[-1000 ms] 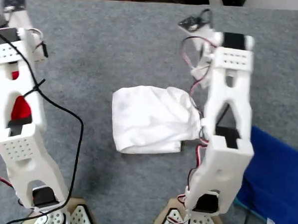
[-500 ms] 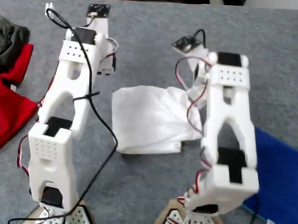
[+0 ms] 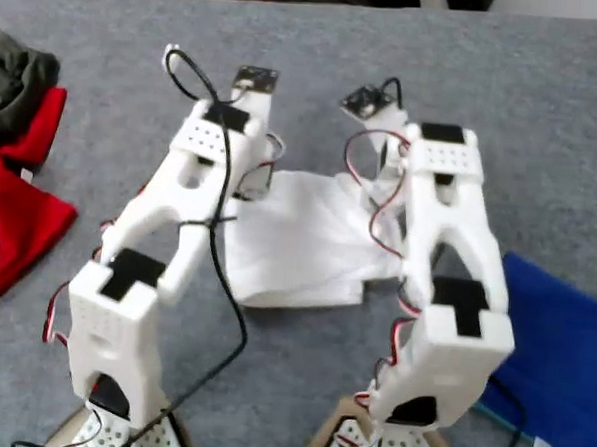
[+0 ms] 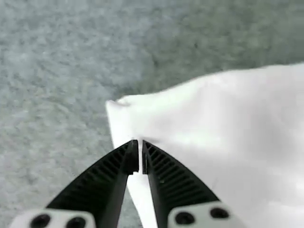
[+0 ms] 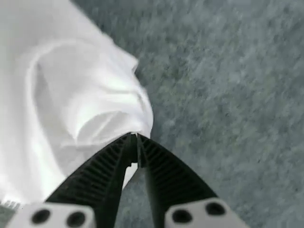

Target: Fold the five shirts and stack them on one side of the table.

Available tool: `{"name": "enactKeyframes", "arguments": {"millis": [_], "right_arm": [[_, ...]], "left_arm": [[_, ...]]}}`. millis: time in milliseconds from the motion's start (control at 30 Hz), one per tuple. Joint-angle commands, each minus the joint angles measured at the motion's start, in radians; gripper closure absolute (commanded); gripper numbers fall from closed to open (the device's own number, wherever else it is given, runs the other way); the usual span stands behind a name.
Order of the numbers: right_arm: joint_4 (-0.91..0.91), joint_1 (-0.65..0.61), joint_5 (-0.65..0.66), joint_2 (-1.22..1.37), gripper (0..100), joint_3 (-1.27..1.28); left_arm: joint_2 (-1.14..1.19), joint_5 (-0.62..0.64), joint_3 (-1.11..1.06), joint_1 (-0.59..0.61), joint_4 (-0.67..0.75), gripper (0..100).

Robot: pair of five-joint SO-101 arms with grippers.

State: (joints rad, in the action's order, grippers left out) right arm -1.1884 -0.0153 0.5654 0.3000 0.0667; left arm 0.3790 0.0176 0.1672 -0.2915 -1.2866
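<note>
white shirt (image 3: 297,243) lies roughly folded and rumpled near the middle of the grey table (image 3: 544,116), between the 2 arms, its far edge under both grippers. the left gripper (image 4: 140,154) sits over the shirt's far corner with its fingers closed to a thin slit; cloth shows between them, so it looks to be holding the edge. the right gripper (image 5: 137,142) is at the shirt's opposite far corner, fingers also pressed together, and a ridge of fabric runs up into the tips, so it seems to have a fold pinched, though the contact itself is hidden.

the cloth is light, soft and limp: it will sag, crease and drag along the felt-like surface instead of keeping a shape, and a single thin layer can slip out of a shallow pinch. the sensible places to take hold are the 2 far corners, biting through all layers at the hem, with both sides lifted evenly so the fold lands square.

a red shirt (image 3: 18,219) and a dark garment (image 3: 16,74) wait at one side of the table, and a blue shirt (image 3: 562,348) lies at the other.
</note>
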Motion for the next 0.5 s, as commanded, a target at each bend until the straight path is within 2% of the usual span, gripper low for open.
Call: {"name": "enactKeyframes", "arguments": {"millis": [0,267,467], "right_arm": [[0.005,-0.031,-0.012,0.061,99.3,-0.139],[-0.014,-0.065,-0.055,0.154,99.3,-0.288],[-0.044,-0.07,-0.061,0.157,99.3,-0.381]], "left_arm": [[-0.133,0.029,-0.16,-0.049,0.087,97],[-0.377,0.031,-0.615,-0.17,0.278,97],[-0.475,0.032,-0.773,-0.232,0.324,97]]}}
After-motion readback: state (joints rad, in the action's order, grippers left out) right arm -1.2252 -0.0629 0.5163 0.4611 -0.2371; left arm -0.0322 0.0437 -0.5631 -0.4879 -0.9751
